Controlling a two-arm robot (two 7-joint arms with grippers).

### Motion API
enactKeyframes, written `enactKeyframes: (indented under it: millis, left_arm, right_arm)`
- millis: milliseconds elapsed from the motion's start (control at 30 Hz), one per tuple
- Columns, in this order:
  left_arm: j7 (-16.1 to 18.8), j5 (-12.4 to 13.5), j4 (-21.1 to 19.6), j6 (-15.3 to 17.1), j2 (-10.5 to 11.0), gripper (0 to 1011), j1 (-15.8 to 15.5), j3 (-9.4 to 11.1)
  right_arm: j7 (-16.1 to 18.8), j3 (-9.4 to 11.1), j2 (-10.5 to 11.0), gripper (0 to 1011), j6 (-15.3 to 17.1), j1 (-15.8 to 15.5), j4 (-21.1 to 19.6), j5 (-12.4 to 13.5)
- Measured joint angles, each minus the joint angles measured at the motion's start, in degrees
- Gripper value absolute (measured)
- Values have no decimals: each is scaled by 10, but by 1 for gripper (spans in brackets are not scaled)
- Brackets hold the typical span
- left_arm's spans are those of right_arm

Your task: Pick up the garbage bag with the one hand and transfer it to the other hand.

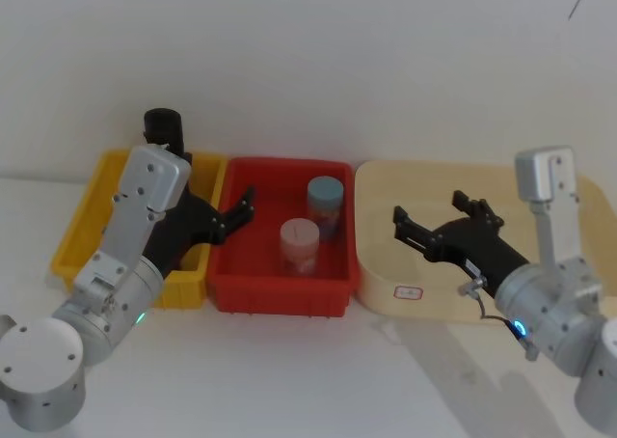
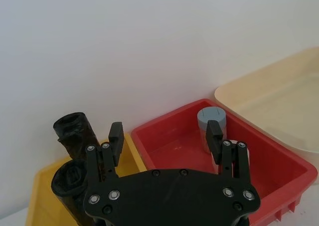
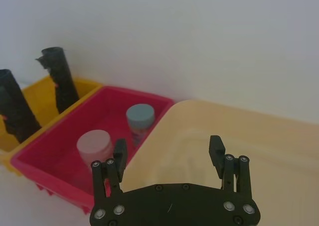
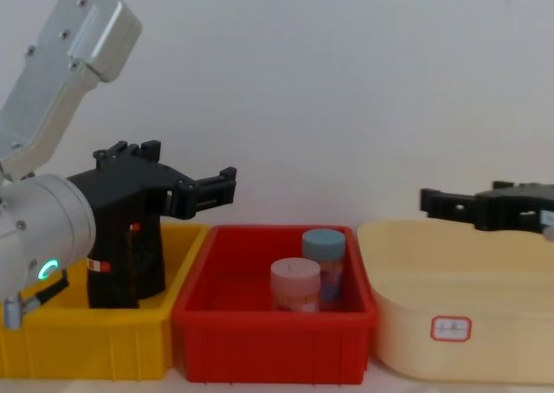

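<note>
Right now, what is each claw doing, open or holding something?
Left claw: open, holding nothing.
Right claw: open, empty, over the cream tray.

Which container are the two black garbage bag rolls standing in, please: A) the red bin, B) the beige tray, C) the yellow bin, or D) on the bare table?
C: the garbage bag and its twin roll both stand upright inside the yellow bin, while the red bin beside it holds only two jars.
</note>
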Motion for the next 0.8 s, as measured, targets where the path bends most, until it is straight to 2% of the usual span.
enactKeyframes:
  millis: [267, 400, 600, 800]
  left_arm:
    - [0, 0, 0, 0, 0, 1002, 0, 0]
    - [0, 0, 0, 0, 0, 1002, 0, 0]
    - [0, 0, 0, 0, 0, 1002, 0, 0]
    - [0, 0, 0, 0, 0, 1002, 0, 0]
  right_arm:
    - [36, -20, -7, 1000, 43, 51, 29, 14]
    - [61, -38, -11, 999, 61, 85, 51, 18]
    - [92, -68, -20, 1000, 78, 134, 91, 18]
    - [112, -93, -28, 999, 82, 168, 126, 11]
